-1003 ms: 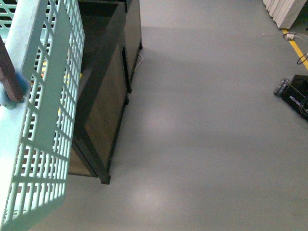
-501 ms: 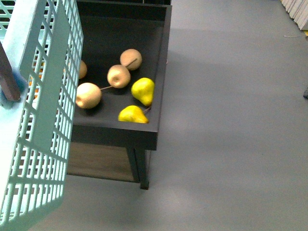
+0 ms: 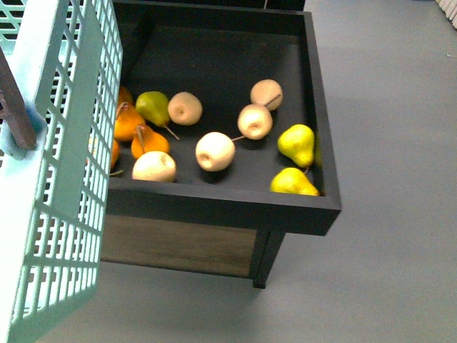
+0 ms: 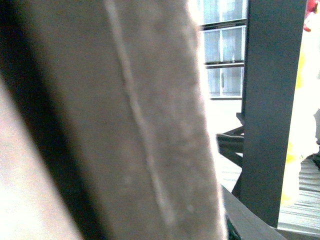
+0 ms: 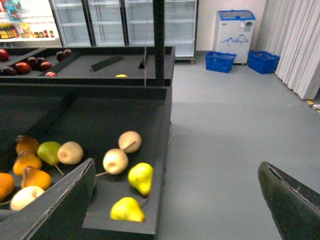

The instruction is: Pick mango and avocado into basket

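No lettering is legible anywhere, and the white chest freezer [image 5: 235, 31] by the far wall bears only a blue mark on its front (too small to read).

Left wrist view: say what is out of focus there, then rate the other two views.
Left wrist view: a brown surface up close is wholly blurred, and the glass panels behind are washed out. Front view: evenly lit, the basket and yellow pears sharp, soft shadows under the fruit. Right wrist view: sharp, with the right gripper's fingers dark at the edges.
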Action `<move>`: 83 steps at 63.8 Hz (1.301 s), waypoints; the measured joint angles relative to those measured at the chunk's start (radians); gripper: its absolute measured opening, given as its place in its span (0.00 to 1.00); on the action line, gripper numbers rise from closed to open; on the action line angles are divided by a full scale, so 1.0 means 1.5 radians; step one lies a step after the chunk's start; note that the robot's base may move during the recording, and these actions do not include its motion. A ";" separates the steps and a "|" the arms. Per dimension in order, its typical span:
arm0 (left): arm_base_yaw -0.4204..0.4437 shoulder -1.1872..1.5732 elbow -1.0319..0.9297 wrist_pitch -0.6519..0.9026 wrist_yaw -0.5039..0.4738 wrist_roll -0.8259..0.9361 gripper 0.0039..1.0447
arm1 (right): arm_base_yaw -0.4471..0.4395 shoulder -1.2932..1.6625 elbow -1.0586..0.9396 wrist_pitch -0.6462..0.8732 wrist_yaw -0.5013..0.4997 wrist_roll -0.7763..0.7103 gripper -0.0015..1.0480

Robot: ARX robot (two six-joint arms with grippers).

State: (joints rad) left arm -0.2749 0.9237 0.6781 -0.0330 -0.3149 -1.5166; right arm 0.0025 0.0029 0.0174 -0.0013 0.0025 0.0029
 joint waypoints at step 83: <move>0.000 0.000 0.000 0.000 0.002 0.000 0.27 | -0.001 0.000 0.000 0.000 0.000 0.000 0.92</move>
State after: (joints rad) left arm -0.2745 0.9234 0.6781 -0.0330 -0.3126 -1.5166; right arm 0.0017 0.0029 0.0174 -0.0017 0.0025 0.0032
